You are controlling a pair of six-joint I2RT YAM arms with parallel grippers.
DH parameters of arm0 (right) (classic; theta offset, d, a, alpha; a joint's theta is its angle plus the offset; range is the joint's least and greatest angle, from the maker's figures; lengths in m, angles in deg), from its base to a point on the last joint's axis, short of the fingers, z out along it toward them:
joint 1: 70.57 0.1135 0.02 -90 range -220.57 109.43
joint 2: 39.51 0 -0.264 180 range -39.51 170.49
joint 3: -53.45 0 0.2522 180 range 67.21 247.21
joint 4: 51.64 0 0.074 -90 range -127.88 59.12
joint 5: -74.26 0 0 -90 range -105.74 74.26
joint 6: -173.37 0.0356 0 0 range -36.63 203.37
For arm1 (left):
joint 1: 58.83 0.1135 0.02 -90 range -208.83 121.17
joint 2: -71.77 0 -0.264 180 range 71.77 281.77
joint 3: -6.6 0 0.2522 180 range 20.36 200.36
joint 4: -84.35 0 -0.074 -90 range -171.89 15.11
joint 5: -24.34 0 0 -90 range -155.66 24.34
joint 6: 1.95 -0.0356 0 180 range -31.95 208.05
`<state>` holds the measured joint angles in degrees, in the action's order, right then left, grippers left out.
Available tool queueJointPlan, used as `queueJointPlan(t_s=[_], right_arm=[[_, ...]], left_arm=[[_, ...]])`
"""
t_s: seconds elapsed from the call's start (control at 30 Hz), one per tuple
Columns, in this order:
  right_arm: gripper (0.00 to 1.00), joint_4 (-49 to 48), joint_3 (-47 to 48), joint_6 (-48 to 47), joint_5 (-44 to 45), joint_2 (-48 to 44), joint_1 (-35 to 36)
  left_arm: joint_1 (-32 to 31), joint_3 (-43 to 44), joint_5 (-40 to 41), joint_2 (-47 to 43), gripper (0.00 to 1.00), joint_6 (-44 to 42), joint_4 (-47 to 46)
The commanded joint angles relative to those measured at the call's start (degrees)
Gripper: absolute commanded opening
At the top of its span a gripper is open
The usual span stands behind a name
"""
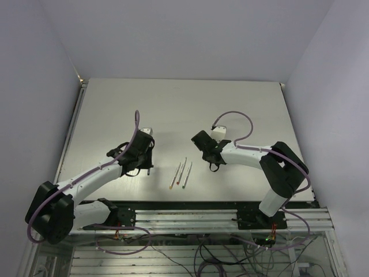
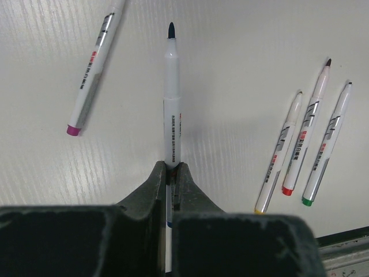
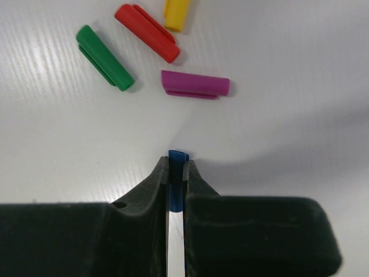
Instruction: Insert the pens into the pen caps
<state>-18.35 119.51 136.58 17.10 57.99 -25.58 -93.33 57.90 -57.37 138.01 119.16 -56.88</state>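
My left gripper [image 2: 172, 167] is shut on a white pen [image 2: 172, 104] with a blue rear end; its dark tip points away from me above the table. Another pen [image 2: 92, 69], magenta at its end, lies to the upper left. Three pens lie side by side on the right, ended in yellow [image 2: 279, 153], red [image 2: 305, 130] and green [image 2: 328, 144]. My right gripper [image 3: 177, 161] is shut on the blue pen cap [image 3: 177, 157]. Beyond it lie the green [image 3: 104, 57], red [image 3: 147, 33], yellow [image 3: 176, 14] and magenta [image 3: 195, 84] caps.
In the top view the left gripper [image 1: 144, 161] and right gripper [image 1: 212, 161] face each other across the white table [image 1: 184, 104], with the three loose pens [image 1: 180, 173] between them near the front edge. Grey walls enclose the table on three sides.
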Motion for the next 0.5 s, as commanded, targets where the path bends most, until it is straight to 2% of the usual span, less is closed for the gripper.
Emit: queueJointPlan(t_s=[0.0, 0.27, 0.47], right_arm=[[0.00, 4.58, -2.28, 0.86, 0.32, -3.23, 0.19], [0.00, 2.25, -3.62, -1.75, 0.14, -12.46, 0.18], [0.00, -0.41, -5.43, -3.30, -0.82, -18.18, 0.18]], left_arm=[[-0.39, 0.42, -1.62, 0.62, 0.07, 0.60, -2.15], [-0.58, 1.00, 1.46, -0.45, 0.07, 0.64, -2.09], [-0.48, 3.49, 11.93, 0.16, 0.07, 3.68, -1.16]])
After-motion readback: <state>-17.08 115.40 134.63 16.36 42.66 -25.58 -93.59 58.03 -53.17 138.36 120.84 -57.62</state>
